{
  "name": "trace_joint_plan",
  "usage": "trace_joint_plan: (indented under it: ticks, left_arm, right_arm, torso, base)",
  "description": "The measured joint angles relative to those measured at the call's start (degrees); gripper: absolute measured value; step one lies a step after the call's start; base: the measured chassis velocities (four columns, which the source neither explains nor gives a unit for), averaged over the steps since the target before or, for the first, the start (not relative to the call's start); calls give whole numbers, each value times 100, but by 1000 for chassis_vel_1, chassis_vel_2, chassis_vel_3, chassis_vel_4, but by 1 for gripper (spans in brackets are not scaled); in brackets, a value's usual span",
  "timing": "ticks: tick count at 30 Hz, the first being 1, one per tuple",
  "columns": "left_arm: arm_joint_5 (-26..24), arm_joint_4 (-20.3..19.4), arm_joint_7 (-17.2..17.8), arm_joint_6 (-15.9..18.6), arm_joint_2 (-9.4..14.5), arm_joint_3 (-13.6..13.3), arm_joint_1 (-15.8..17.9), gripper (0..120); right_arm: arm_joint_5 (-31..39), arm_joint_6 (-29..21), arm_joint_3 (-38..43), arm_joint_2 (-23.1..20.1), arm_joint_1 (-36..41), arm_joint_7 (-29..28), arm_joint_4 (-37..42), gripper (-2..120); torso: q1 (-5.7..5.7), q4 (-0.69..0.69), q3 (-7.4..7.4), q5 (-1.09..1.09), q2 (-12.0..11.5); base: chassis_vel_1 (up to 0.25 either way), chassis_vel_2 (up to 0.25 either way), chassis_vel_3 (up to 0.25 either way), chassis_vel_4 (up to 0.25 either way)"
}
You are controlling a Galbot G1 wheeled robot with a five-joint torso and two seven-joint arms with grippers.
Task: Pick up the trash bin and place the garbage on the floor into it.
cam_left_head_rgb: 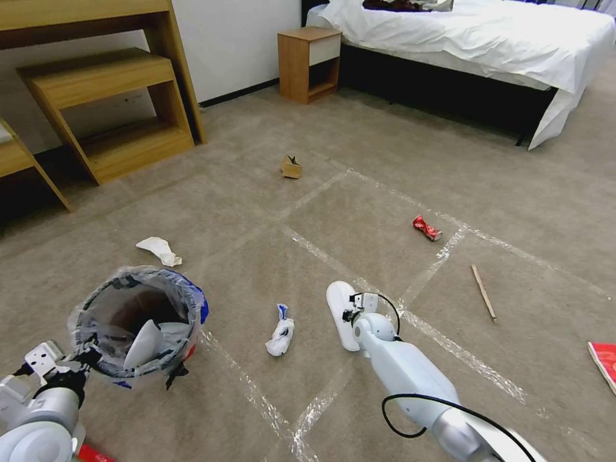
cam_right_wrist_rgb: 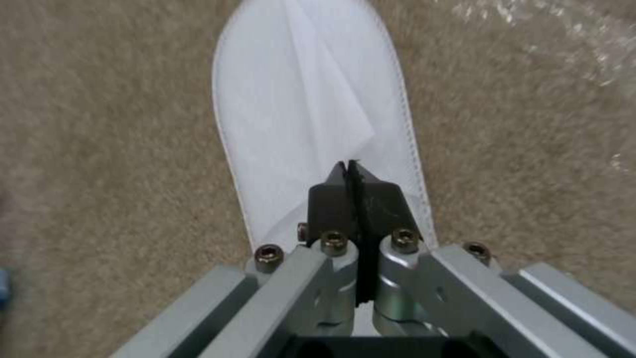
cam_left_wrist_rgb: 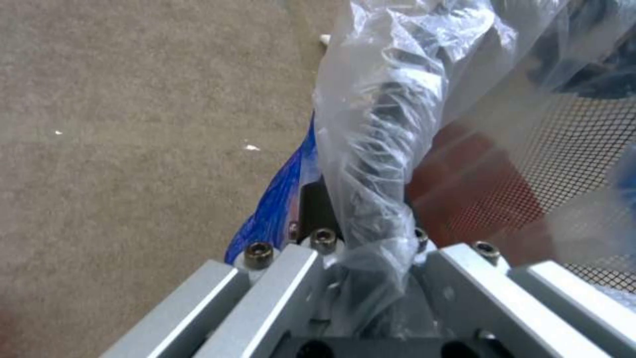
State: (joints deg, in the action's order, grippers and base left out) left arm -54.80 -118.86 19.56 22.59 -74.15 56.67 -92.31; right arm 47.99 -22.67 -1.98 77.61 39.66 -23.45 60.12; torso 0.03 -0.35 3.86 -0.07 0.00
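Observation:
My left gripper (cam_left_head_rgb: pixel 86 360) is shut on the rim of the black mesh trash bin (cam_left_head_rgb: pixel 96 301), pinching its clear bag liner (cam_left_wrist_rgb: pixel 371 124) at the lower left, and a white slipper (cam_left_head_rgb: pixel 144 343) lies inside. My right gripper (cam_left_head_rgb: pixel 351 314) is down on a second white slipper (cam_left_head_rgb: pixel 337 301) on the floor (cam_left_head_rgb: pixel 385 167). Its fingertips (cam_right_wrist_rgb: pixel 335 186) are shut on a raised fold of that slipper (cam_right_wrist_rgb: pixel 298 99). More garbage lies around: a white-and-blue tissue wad (cam_left_head_rgb: pixel 280 333), a white wad (cam_left_head_rgb: pixel 159 249), a cardboard scrap (cam_left_head_rgb: pixel 290 167), a red can (cam_left_head_rgb: pixel 427 228) and a wooden stick (cam_left_head_rgb: pixel 484 292).
A red wrapper (cam_left_head_rgb: pixel 604 362) lies at the right edge. Wooden shelving (cam_left_head_rgb: pixel 109 102) stands at the back left, a nightstand (cam_left_head_rgb: pixel 309 61) and a white bed (cam_left_head_rgb: pixel 487 38) at the back. Tape strips (cam_left_head_rgb: pixel 321 256) cross the carpet.

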Motion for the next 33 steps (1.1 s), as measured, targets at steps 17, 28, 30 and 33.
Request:
trace_joint_plan:
  ticks: [17,28,30,33]
  left_arm:
    - [44,20,-1,-1,3,-41,3,1]
    - [24,36,-1,-9,21,0,-4,1]
    - [27,49,-1,-12,14,-4,2,1]
    - [37,61,-1,-14,4,-26,11,1]
  right_arm:
    - [-403,281,-69,235,-253,116,-562,22]
    - [-658,360,-30,401,-486,185,-1058,58]
    - [-658,360,-24,387,-486,185,-1058,63]
    - [-663,369,-12,380,-488,203,-1098,75]
  torso:
    - [0,0,-1,-1,0]
    - [0,-1,-1,-1,0]
    - [0,-1,-1,-1,0]
    - [0,-1,-1,-1,0]
  base:
    - [0,0,0,0]
    - [0,0,0,0]
    - [0,0,0,0]
    - [0,0,0,0]
